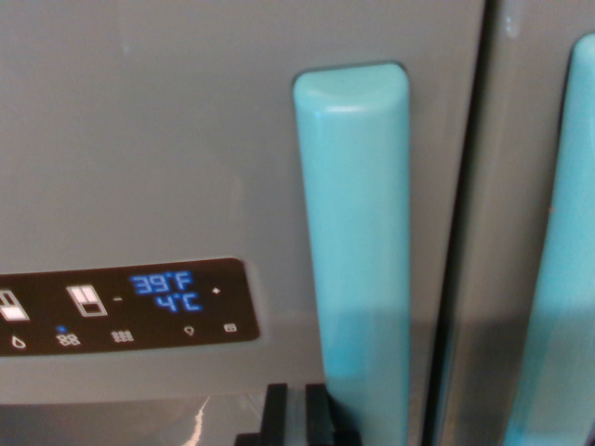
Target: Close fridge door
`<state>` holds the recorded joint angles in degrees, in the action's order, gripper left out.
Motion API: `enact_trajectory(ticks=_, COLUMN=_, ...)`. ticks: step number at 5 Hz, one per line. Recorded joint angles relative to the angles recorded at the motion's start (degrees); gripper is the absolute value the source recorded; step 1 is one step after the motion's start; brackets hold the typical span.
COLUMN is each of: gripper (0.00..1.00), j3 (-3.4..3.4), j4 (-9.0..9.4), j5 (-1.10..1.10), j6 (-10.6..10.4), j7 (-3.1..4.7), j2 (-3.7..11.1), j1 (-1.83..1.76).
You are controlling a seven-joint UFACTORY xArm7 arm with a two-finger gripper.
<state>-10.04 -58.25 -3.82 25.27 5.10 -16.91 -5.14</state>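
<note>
1. At the bottom edge of the wrist view, just left of centre, the black gripper point(296, 416) pokes into the picture. Only two dark finger tips show, close together with a thin gap. Whether they grip anything cannot be told.
2. Just beside the fingers, on the wrist view's right, stands a turquoise handle point(358, 251). It is a tall, upright, glossy bar with a rounded top, and it runs down past the bottom edge.
3. Behind it is the grey fridge door point(158, 139), flat and plain, filling the left and centre.
4. Low on that door, a black display panel point(125, 305) shows "39°F" and "4°C" in blue, with small white icons.
5. A dark vertical seam point(465, 223) separates this door from a second door point(516, 186), which carries another turquoise handle point(562, 260) at the far right.
</note>
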Motion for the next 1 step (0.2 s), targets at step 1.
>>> enact_trajectory(ticks=1, gripper=1.0, j3=0.0, j4=0.0, j5=0.0, j6=0.0, j7=0.0, j2=0.0, j1=0.0)
